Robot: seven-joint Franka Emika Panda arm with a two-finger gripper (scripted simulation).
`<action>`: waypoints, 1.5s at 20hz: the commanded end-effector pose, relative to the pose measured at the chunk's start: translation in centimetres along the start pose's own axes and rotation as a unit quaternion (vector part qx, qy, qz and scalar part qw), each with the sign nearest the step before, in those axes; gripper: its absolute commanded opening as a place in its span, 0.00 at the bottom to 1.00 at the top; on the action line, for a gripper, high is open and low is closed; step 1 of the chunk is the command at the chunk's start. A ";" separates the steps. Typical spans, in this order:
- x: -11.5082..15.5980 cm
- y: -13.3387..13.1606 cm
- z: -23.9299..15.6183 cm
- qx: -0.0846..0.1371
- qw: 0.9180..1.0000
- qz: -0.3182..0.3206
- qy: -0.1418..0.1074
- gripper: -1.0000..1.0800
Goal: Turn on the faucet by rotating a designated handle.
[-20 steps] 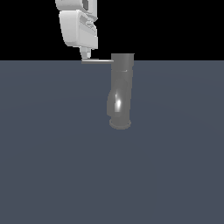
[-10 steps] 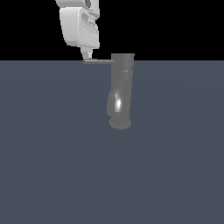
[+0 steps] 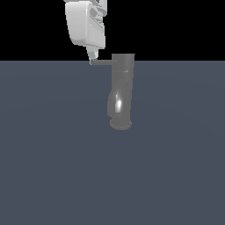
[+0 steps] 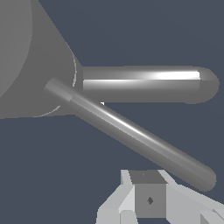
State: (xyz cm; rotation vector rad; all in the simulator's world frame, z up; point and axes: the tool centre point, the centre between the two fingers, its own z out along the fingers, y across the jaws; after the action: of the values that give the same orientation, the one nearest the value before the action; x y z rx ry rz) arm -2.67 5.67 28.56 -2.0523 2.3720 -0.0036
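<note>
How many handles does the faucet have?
1. The handle sticks out sideways from the top of the faucet, toward the exterior view's left, its tip by the pincer.

A flat, dark slate-blue floor (image 3: 52, 167) fills the lower scene. Above its straight far edge, the backdrop (image 3: 176, 26) is plain black.

Glossy grey faucet (image 3: 121, 92) and handle (image 3: 102, 62), white gripper (image 3: 93, 60), plain slate-blue floor (image 3: 52, 167).
</note>
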 end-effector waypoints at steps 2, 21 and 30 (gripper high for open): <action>1.5 1.0 0.0 -0.002 1.000 0.004 0.001 0.00; 8.4 2.9 0.0 -0.002 1.000 0.001 0.001 0.00; 14.2 2.6 -0.1 -0.002 1.000 0.003 0.001 0.00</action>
State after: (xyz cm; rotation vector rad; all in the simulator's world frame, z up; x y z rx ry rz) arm -6.94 -5.23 28.55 -2.0872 2.3460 0.0006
